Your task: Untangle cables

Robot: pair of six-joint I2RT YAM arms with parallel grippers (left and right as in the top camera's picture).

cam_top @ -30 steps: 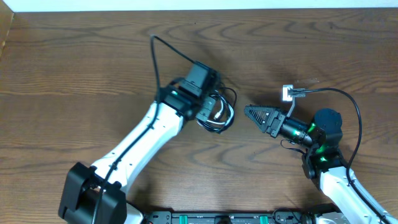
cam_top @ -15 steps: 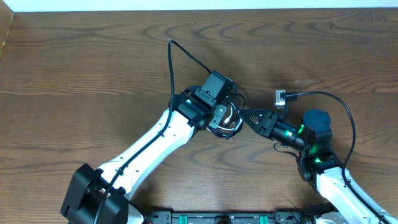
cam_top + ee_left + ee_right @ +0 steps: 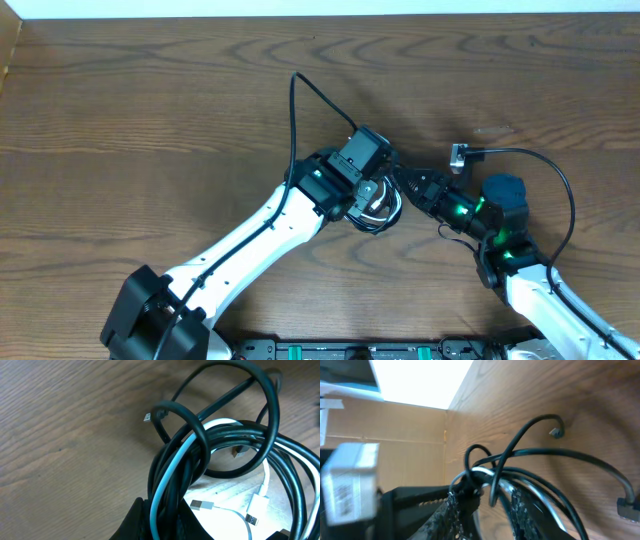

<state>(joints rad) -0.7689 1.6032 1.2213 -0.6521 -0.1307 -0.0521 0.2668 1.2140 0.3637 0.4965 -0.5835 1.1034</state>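
Firmly clenched, the left gripper [image 3: 162,522] pinches the cables [image 3: 225,435] where black and white strands bunch. From its fingers the coil fans outward near the table's [image 3: 150,100] middle. The right gripper [image 3: 487,510], jaws apart, straddles strands from the opposite side, nearer the loose loops. One black plug [image 3: 146,417] points away.

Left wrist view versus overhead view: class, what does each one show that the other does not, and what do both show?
Only the left wrist view: pale plugs with metal tips. Only the overhead view: the left gripper and right gripper facing each other at the cable bundle from opposite sides. Both: the cable bundle and the wooden table.
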